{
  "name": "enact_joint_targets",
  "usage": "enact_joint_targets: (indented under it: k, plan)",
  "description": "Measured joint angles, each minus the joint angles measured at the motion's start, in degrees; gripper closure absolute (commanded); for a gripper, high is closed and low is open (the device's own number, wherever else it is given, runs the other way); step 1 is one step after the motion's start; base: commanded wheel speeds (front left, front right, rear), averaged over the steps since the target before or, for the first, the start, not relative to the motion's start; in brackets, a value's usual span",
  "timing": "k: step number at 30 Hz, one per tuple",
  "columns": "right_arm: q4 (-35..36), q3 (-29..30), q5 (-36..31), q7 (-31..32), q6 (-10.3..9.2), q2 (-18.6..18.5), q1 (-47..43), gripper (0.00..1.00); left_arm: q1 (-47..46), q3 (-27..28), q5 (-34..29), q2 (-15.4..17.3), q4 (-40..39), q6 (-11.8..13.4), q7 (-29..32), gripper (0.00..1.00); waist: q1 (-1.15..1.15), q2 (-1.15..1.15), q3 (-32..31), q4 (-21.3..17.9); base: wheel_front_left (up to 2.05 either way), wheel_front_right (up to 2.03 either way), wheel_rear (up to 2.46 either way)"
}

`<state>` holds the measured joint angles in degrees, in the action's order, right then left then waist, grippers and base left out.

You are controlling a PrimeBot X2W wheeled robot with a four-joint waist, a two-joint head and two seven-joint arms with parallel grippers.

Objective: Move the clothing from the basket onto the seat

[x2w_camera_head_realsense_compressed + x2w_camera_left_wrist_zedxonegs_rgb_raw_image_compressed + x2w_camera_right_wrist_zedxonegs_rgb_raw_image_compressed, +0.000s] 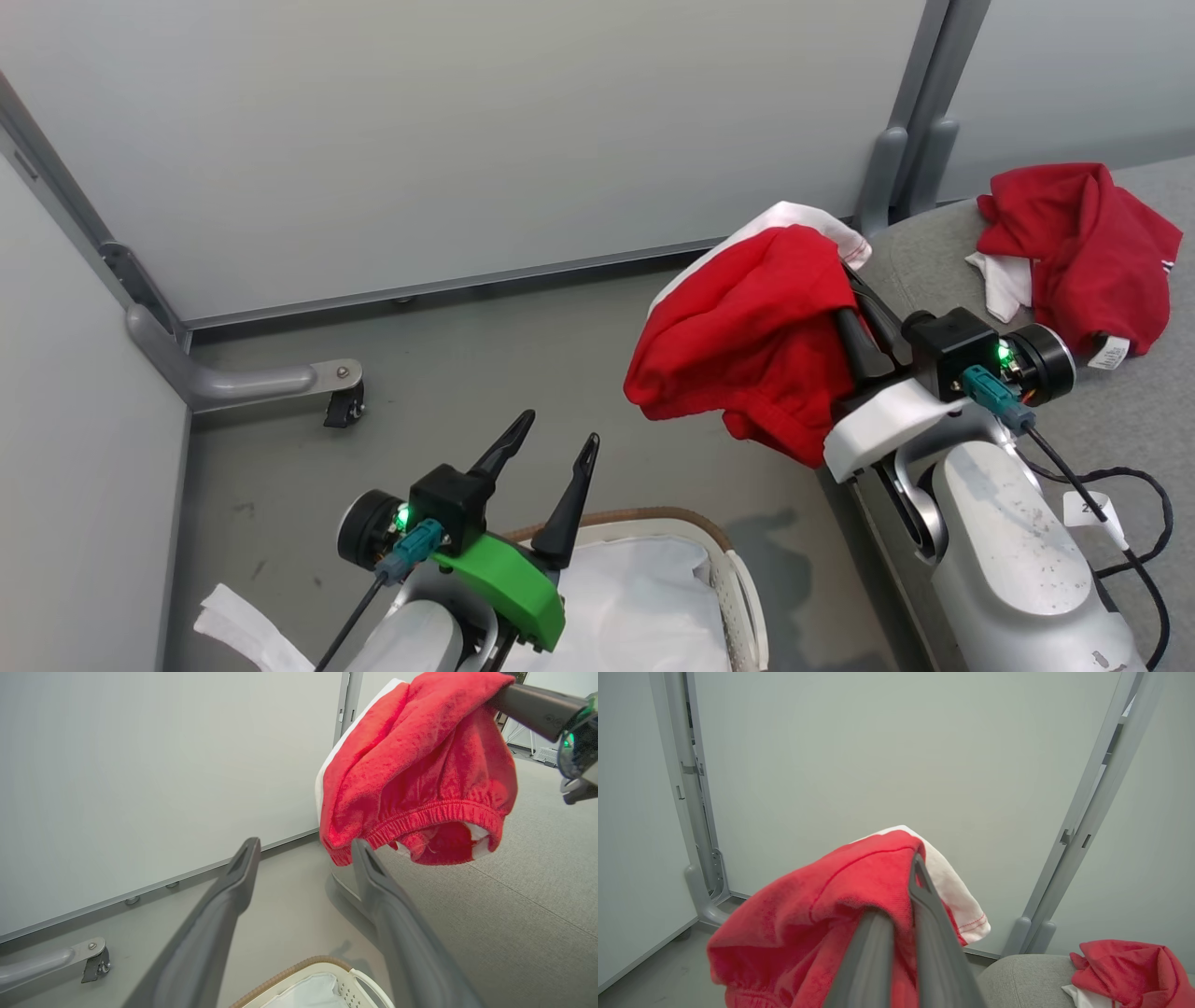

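— Grey floor (513, 355) nearest the robot: what stands on it?
— White basket (653, 515) at the bottom edge, liner (635, 597) showing; left gripper (558, 427) above it, fingers spread wide, empty.
— Farther on?
— Right gripper (854, 322) pinched on one red garment (747, 327), held in the air beside the seat (934, 252); second garment (1092, 243) lies on the seat; pale wall panels (467, 140) behind.

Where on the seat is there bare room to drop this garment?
Bare seat shows at its rounded corner, between the held garment and the lying garment. Farther right is crowded: lying garment, black cable.
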<state>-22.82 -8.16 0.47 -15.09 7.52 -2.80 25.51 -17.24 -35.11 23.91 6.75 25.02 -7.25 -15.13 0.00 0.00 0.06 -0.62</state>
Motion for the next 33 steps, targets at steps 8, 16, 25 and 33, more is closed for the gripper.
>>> enact_joint_targets:
  k: [8,16,25,33]
  plan:
    - [0.62,1.43,-1.02,0.01,0.01,-0.03,0.12,1.0,0.87,0.65,-2.11,-0.89,-1.41,-0.08,0.01,0.0,0.0,0.0,0.71,-3.18,0.0,0.0,0.0]
    - [2.2,2.85,-1.76,0.0,0.0,-0.67,0.74,1.0,-0.21,-0.58,-2.96,-1.02,-2.74,-0.09,0.01,0.0,0.0,0.0,2.84,-8.89,0.0,0.0,0.0]
    - [3.45,4.81,-1.78,0.01,0.0,-0.49,1.32,1.0,-3.71,-2.27,-3.96,0.24,-2.68,-0.13,0.01,0.0,0.0,0.0,7.88,-15.53,0.0,0.0,0.0]
    - [4.77,7.94,-2.21,0.01,0.0,-0.74,5.5,1.0,-6.4,-3.57,-4.32,1.41,-3.15,-0.13,0.01,0.0,0.0,0.0,13.36,-18.6,0.0,0.0,0.0]
